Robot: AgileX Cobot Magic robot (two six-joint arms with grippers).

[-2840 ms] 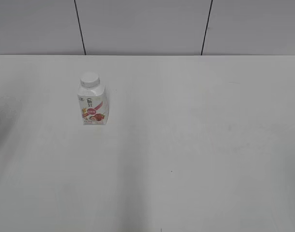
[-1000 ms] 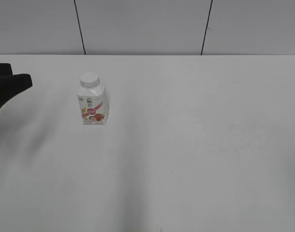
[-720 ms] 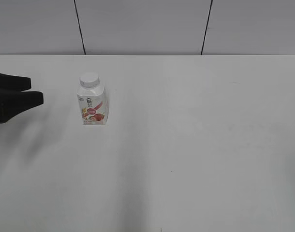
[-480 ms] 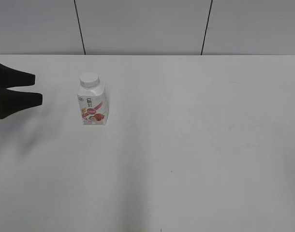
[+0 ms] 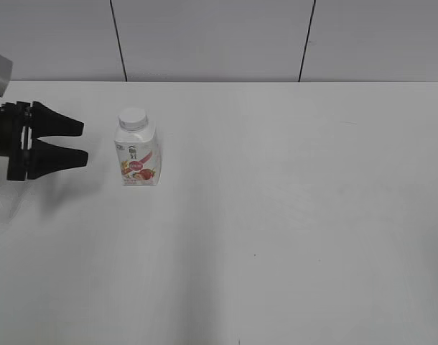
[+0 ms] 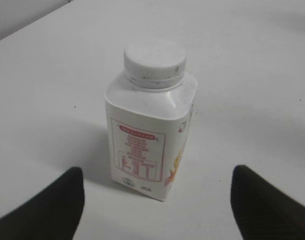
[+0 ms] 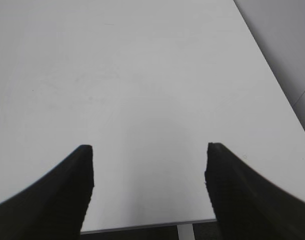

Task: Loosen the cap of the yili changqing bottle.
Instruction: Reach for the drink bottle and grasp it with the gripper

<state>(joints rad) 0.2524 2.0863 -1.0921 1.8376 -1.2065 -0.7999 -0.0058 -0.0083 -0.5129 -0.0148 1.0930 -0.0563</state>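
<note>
The yili changqing bottle (image 5: 138, 159) stands upright on the white table at the left, white with a pink-red fruit label. Its round white cap (image 5: 133, 118) sits on the neck. In the left wrist view the bottle (image 6: 150, 134) and cap (image 6: 155, 61) stand just ahead, centred between my fingers. My left gripper (image 5: 81, 141) is open and empty, a short way left of the bottle, its tips pointing at it; it also shows in the left wrist view (image 6: 157, 187). My right gripper (image 7: 148, 165) is open and empty over bare table and is out of the exterior view.
The white table (image 5: 291, 215) runs back to a grey panelled wall (image 5: 219, 39). In the right wrist view the table's front edge (image 7: 142, 226) and right edge (image 7: 277, 90) are close to the right gripper.
My left gripper has come in from the left edge and moved right toward the bottle, its fingers opening. The bottle has not moved.
</note>
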